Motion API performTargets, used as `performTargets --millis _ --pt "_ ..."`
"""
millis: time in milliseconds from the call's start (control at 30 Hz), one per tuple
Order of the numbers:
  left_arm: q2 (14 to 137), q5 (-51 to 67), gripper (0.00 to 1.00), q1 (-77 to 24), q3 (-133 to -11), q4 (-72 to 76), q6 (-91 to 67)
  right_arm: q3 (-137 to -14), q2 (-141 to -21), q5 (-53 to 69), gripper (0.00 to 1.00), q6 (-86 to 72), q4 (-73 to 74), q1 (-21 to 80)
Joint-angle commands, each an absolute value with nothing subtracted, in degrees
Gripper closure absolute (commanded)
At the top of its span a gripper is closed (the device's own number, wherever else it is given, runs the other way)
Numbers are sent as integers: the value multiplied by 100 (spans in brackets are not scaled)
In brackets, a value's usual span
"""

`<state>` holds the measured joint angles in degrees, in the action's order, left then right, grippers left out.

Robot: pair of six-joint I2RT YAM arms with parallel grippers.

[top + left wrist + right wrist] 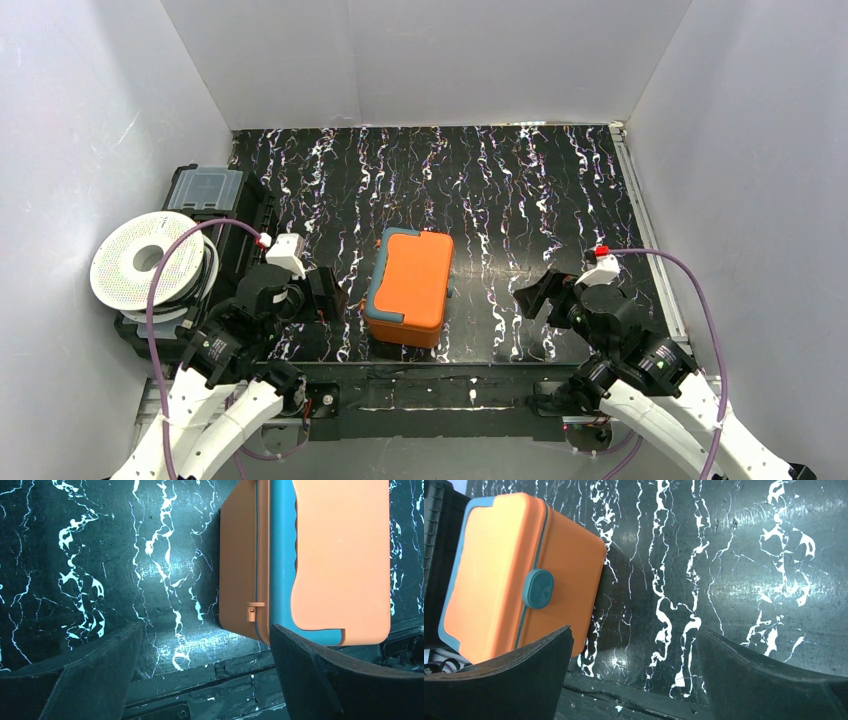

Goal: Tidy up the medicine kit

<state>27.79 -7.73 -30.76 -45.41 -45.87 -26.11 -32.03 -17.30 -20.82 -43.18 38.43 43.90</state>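
I see the kit (410, 285) closed, long axis front-to-back, latch (538, 588) facing right: smooth orange plastic, rounded corners. Left end effector (318, 295) and right end effector (535, 297) gape, empty.

Work cell from above. Plain white panels enclose it: back wall (420, 60) at 12 o'clock, left wall (80, 120) at 9 o'clock, right wall (760, 150) at 3 o'clock. The table top (520, 190) is black with white marble veining, evenly lit. A pale metal rail (645, 220) borders it at 3 o'clock.

Left claw (322, 293) wide open, empty; right claw (533, 293) likewise.
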Motion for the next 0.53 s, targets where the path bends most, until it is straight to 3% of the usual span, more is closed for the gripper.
performTargets --millis 0,500 --pt "2696 -601 2 -3085 -4447 -4521 -2553 -3090 -1740 -2016 2 -4396 3884 4377" --pt "2620 -575 2 -3084 -4475 -4513 -2448 -3060 -1826 -2163 2 -4412 4002 4373"
